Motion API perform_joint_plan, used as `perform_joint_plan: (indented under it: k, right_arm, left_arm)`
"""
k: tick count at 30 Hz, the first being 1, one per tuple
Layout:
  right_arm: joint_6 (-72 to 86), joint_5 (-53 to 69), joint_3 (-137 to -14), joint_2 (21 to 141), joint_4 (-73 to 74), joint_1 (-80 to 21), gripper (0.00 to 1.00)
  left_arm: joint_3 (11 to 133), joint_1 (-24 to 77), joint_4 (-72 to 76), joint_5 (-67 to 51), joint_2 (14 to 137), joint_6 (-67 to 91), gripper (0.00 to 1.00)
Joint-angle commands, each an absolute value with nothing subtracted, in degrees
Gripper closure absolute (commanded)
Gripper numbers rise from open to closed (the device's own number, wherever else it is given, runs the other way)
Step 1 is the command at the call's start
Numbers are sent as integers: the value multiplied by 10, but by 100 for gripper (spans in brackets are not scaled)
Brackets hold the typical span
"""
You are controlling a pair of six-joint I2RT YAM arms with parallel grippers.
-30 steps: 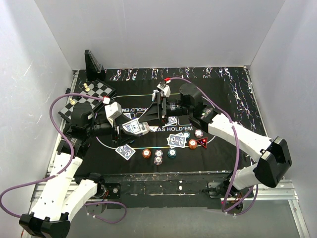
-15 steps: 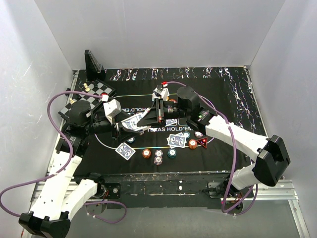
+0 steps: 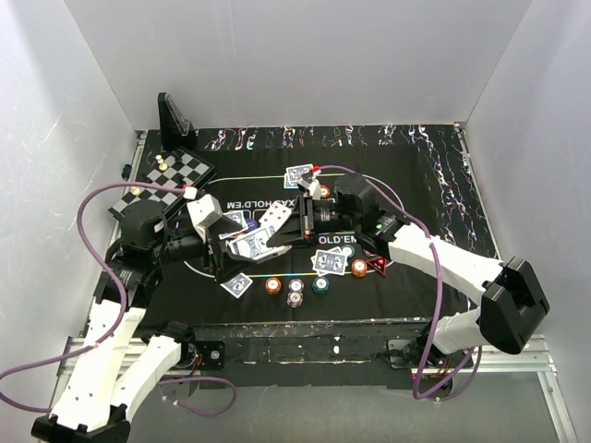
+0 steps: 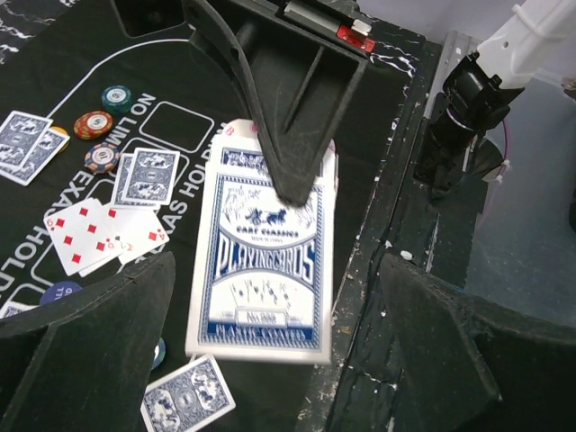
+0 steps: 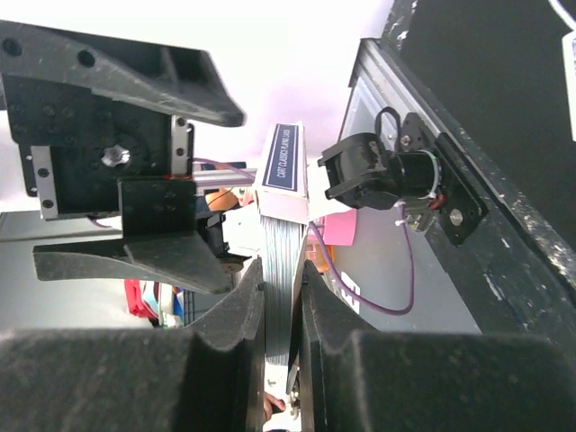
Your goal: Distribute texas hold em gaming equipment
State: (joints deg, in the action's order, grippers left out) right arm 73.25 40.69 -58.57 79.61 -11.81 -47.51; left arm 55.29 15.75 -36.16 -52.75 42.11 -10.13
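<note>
Right gripper [image 5: 282, 279] clamps the playing-card deck [image 4: 261, 297] by one end, mid-frame above the mat [image 3: 434, 185]; left gripper [image 4: 274, 270] stands wide apart around it. That narrow pinch could let it swivel or drop.

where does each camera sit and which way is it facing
Top external: above and behind the bases, looking down on the mat; left arm, right arm show.
Left wrist: looks down through the open left end effector at the card box.
Right wrist: looks along the right end effector, shut on that box.
Shared: all show the card box.
</note>
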Motion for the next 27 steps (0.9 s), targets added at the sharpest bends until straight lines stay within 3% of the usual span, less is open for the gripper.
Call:
perform_joint_plan:
  k: [1,11,27]
  right_arm:
    - [687,409,-569,757,-98,-455,99]
    - [573,404,-576,835,14,-457,99]
    - [467,309,-830,1139,103,-561,99]
  left_arm:
    - [591,158,-427,-467,408,-84,0]
    - [646,141,-487,-331,442,-31,0]
    - [699,43,-508,-285,467,-4,0]
